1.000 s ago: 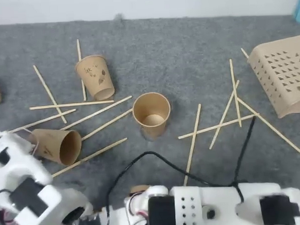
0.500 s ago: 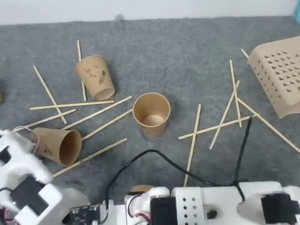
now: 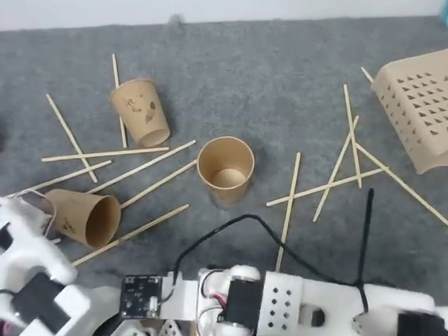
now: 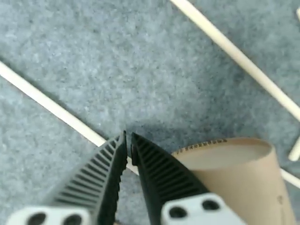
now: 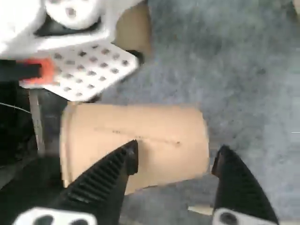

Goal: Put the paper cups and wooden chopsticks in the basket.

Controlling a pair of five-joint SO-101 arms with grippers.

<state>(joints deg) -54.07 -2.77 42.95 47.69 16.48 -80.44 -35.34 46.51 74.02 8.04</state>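
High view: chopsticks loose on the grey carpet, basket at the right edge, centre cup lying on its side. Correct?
Not quite. The high view shows the centre paper cup standing upright, mouth up; the cup at the left is the one lying on its side. The rest holds: chopsticks loose on the grey carpet, basket at the right edge.

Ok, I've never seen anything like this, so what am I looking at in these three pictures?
Two white robot arms work at a grey carpet. The wide picture is from a fixed camera overhead: paper cups, wooden chopsticks and a beige basket are scattered. The other two come from cameras on each arm's wrist, looking along its pincer, the tool. The left tool is shut, holding nothing, above a chopstick beside a cup. The right tool is open over a cup lying on its side; it grips nothing.
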